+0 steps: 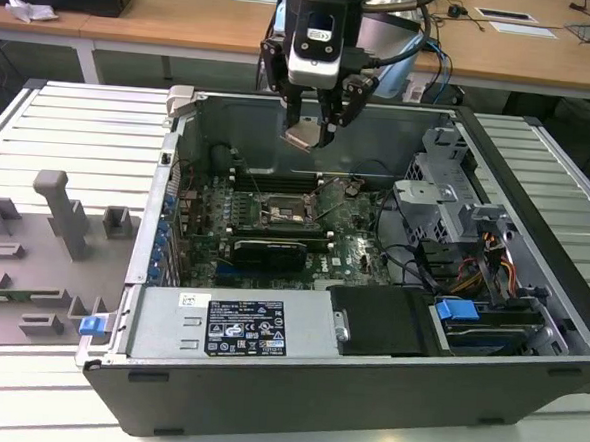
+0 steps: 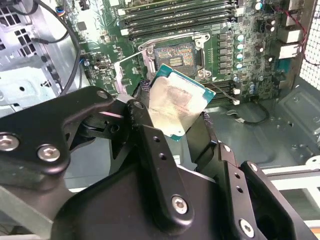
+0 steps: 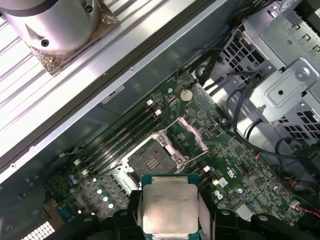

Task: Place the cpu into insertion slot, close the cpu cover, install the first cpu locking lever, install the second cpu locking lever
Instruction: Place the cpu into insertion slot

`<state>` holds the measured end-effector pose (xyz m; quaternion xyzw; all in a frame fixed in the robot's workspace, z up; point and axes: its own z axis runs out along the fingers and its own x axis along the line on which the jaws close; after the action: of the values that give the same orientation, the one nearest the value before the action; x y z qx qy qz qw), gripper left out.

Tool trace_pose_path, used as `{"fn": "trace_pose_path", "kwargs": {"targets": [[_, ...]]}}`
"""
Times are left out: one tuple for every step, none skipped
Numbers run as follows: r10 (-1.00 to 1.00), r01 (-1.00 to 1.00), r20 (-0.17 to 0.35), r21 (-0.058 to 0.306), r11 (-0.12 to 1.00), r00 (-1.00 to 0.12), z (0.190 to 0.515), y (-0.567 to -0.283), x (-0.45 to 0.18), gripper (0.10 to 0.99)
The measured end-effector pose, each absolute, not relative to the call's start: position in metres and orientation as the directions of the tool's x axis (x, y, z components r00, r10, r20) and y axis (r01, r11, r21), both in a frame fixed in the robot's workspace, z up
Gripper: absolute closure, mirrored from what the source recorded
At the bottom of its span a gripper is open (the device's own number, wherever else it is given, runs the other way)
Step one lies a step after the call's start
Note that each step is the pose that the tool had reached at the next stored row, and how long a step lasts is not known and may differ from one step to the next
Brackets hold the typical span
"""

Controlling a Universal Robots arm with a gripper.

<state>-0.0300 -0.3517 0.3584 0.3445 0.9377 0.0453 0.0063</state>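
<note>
My gripper (image 1: 307, 134) hangs above the open computer case, shut on the cpu (image 1: 304, 137), a flat square chip with a pale metal top. In both wrist views the cpu (image 2: 175, 102) (image 3: 169, 207) sits between the black fingers (image 2: 142, 112), held by two opposite edges and well above the board. Below it on the green motherboard lies the insertion slot (image 2: 175, 54) (image 3: 150, 160) (image 1: 280, 213), its pinned centre uncovered. The cpu cover (image 3: 192, 136) (image 2: 131, 70) stands swung open at one side of the socket.
Long black memory slots (image 3: 122, 137) run beside the socket, and a black card (image 1: 268, 249) lies in front of it. A metal drive cage (image 1: 447, 200) with cables fills the case's right in the exterior view. Grey fixtures (image 1: 64, 222) sit on the table at that view's left.
</note>
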Motion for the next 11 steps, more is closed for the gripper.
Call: {"fn": "trace_pose_path", "kwargs": {"targets": [[0.648,0.647,0.019,0.089,0.757,-0.761,0.3583,-0.3516,-0.03,0.553],[0.649,0.648,0.019,0.089,0.757,-0.761,0.3579,-0.3516,-0.03,0.553],[0.649,0.648,0.019,0.089,0.757,-0.761,0.3575,-0.3517,-0.03,0.553],[0.649,0.648,0.019,0.089,0.757,-0.761,0.3572,-0.3516,-0.03,0.553],[0.649,0.648,0.019,0.089,0.757,-0.761,0.3569,-0.3517,-0.03,0.553],[0.65,0.649,0.019,0.089,0.755,-0.759,0.3568,-0.3517,-0.03,0.553],[0.659,0.658,0.019,0.089,0.748,-0.752,0.3566,-0.3517,-0.03,0.553],[0.684,0.682,0.019,0.089,0.726,-0.729,0.3563,-0.3517,-0.03,0.553],[0.704,0.702,0.019,0.089,0.707,-0.71,0.3562,-0.3517,-0.03,0.553],[0.716,0.714,0.019,0.089,0.694,-0.698,0.3561,-0.3517,-0.03,0.553],[0.73,0.728,0.019,0.089,0.68,-0.684,0.3558,-0.3517,-0.03,0.553]]}}
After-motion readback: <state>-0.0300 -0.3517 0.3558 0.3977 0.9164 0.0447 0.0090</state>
